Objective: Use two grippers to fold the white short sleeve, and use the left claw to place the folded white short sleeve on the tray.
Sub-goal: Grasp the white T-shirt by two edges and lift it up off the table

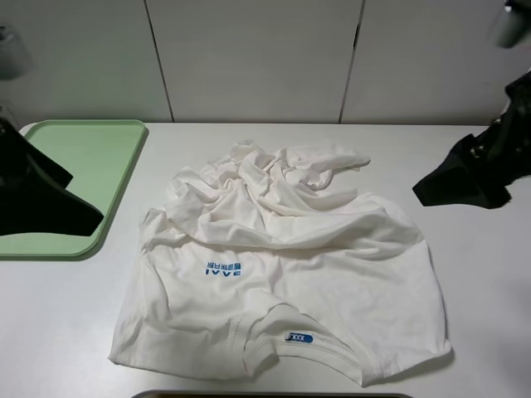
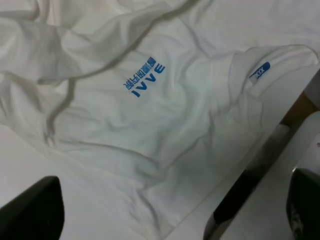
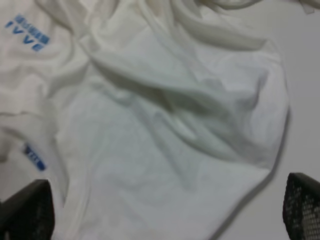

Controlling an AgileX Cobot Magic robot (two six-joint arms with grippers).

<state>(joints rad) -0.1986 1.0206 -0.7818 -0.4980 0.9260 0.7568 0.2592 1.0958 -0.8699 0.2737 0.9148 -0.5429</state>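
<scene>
Table [image 1: 489,282]: left tool [image 1: 70,217] and right tool [image 1: 448,184] hover wide-spread, flanking shirt [image 1: 332,265]

The left gripper [image 1: 87,217] and the right gripper [image 1: 427,189], either side of the shirt [image 1: 332,265], are cut off by the high view's edges, and a band of the tray [image 1: 91,149] is hidden by the left one. In the wrist views only their tips are shown. The shirt's far half is bunched, its hem and sleeves buried in folds. The tag [image 1: 299,337] reads "XXX". A dark object [image 1: 274,395] near the tag is cut off.
</scene>
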